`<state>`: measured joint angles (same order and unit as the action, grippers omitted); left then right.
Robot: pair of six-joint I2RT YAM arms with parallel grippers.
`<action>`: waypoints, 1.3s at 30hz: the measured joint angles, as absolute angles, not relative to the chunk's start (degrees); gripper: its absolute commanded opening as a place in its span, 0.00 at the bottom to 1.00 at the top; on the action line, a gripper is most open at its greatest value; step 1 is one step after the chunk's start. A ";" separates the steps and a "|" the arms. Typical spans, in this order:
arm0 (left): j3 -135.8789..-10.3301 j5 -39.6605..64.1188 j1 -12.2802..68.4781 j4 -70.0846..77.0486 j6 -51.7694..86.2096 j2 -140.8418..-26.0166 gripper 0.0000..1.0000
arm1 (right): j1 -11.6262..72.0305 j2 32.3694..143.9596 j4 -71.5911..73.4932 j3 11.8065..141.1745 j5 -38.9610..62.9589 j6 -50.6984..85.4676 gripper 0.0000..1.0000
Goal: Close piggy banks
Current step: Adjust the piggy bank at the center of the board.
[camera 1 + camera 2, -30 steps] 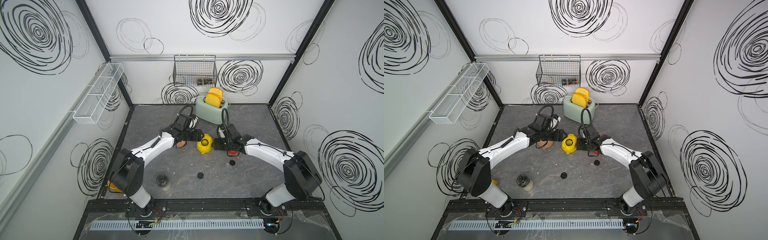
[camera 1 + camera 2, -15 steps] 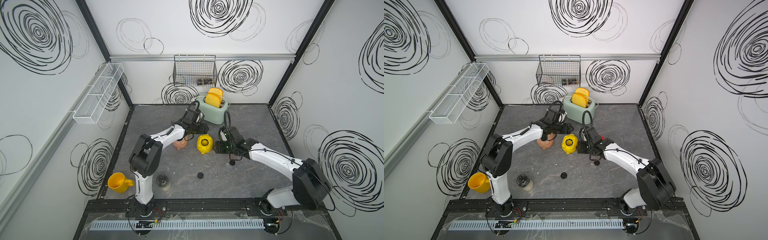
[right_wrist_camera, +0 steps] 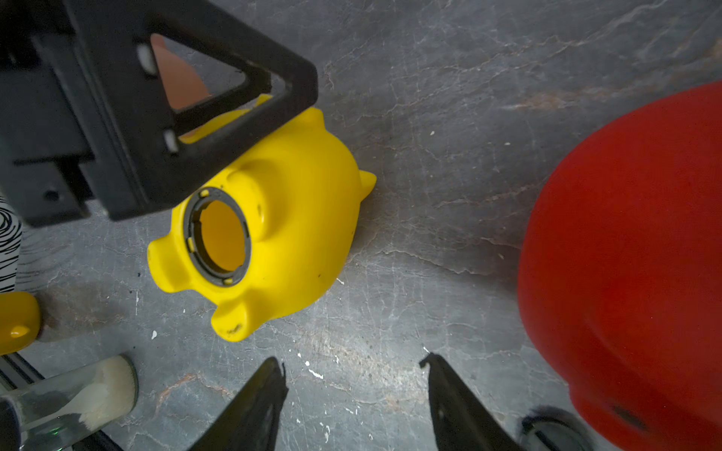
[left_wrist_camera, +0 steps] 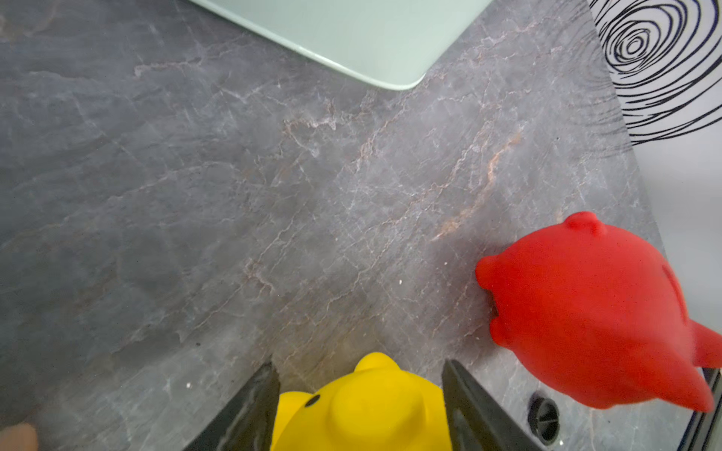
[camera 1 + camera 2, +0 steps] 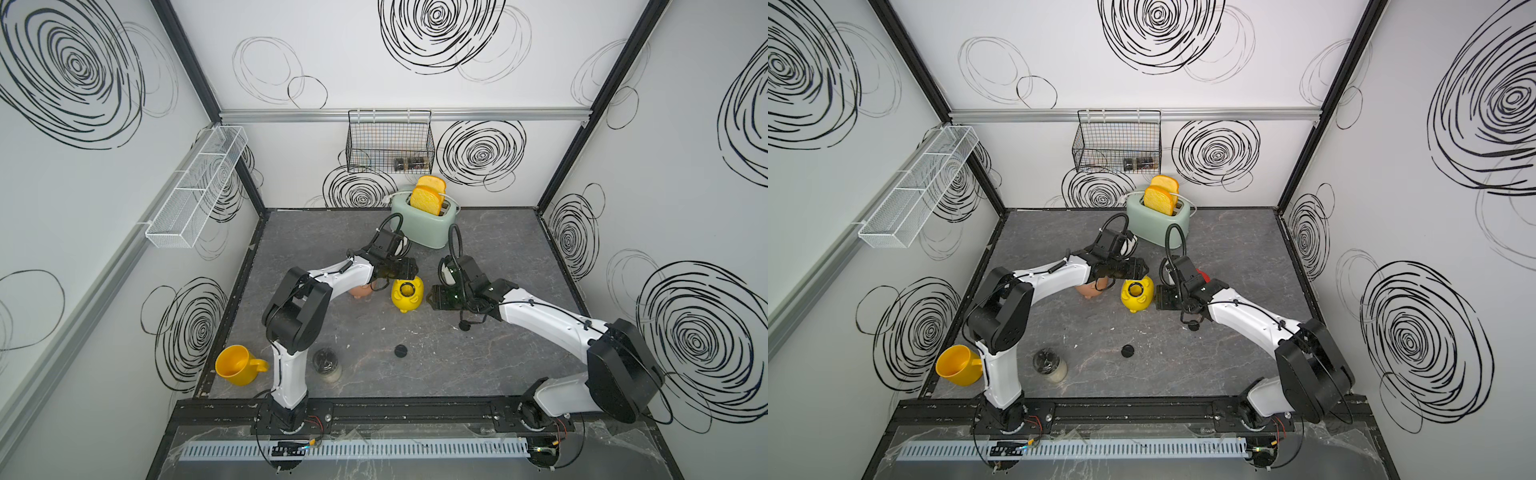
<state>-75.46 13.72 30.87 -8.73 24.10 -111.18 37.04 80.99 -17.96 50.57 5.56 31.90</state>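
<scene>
The open room is toward the back right corner of the grey counter (image 5: 511, 249) and along its right edge, with a bare strip down the left edge. The middle is crowded. A mint toaster (image 5: 428, 226) stands at the middle of the back edge. A yellow mug (image 5: 237, 365) sits in the front left corner, and a glass jar (image 5: 328, 368) is near the front edge beside my left arm's base. One black plug (image 5: 400, 351) lies loose toward the front middle. A second plug (image 4: 543, 418) lies just beside the red pig (image 4: 586, 312).

The yellow pig (image 3: 273, 218) lies on its side near the counter's middle, its belly hole uncovered with a dark ring round the opening. The pink pig (image 5: 1090, 291) is just to its left, mostly hidden under my left arm. The red pig is to its right and apart from it, its coin slot showing.

My left end effector (image 4: 357, 365) has its fingers parted on either side of the yellow pig's head, and I cannot tell whether they pinch it. My right end effector (image 3: 351, 361) is spread wide, with only bare counter between its fingers, between the yellow and red pigs.

The walls are white with black scribbled spirals. A black wire basket (image 5: 390, 143) hangs on the back wall and a white mesh shelf (image 5: 195, 187) on the left wall.
</scene>
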 measured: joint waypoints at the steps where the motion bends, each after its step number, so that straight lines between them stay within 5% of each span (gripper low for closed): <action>1: -74.52 13.72 30.87 -8.49 24.18 -110.50 0.68 | 37.04 80.99 -17.93 50.52 5.56 31.88 0.62; 39: -50.33 14.35 31.70 4.58 36.62 -90.59 0.81 | 38.17 80.07 -17.12 46.83 5.85 32.14 0.62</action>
